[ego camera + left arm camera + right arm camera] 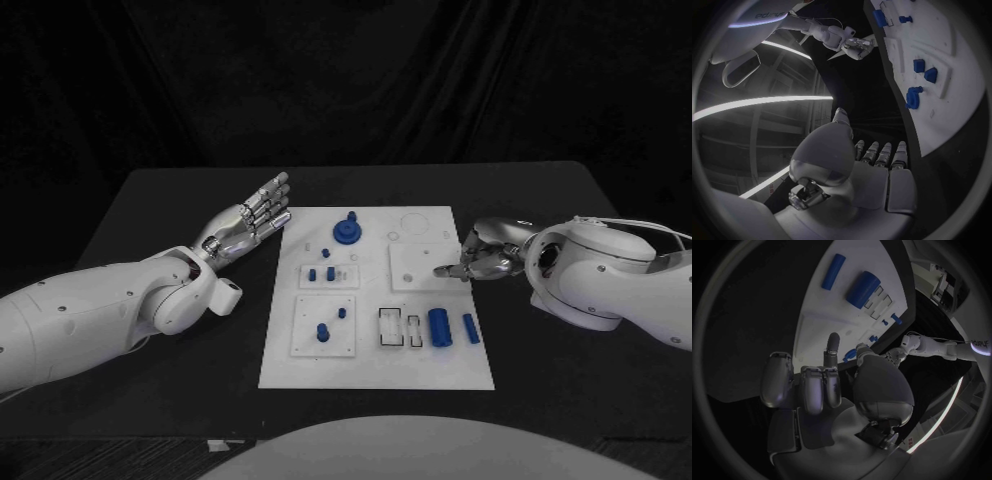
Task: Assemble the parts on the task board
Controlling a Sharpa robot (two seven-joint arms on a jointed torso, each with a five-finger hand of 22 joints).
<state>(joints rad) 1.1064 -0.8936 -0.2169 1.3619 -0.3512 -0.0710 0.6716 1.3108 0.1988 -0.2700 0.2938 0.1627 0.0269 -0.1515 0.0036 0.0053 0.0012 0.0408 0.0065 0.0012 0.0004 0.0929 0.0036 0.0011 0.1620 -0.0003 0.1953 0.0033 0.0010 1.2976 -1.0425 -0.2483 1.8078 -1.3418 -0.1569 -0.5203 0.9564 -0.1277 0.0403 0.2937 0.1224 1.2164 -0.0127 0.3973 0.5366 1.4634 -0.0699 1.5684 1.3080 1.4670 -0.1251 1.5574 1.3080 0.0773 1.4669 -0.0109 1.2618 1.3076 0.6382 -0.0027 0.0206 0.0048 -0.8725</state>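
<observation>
Near: left hand (248, 222) flat, holding nothing. Right hand (486, 258) curled at task board (378, 368) edge, empty; might bump parts (440, 327).

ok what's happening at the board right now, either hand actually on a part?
Neither hand plainly holds a part. The left hand is held open, fingers stretched, above the table beside the task board. The right hand is at the board's right edge with fingers curled in, one finger reaching onto the plate; it pinches nothing. The blue parts, such as the round piece and two cylinders, sit on the board.
</observation>
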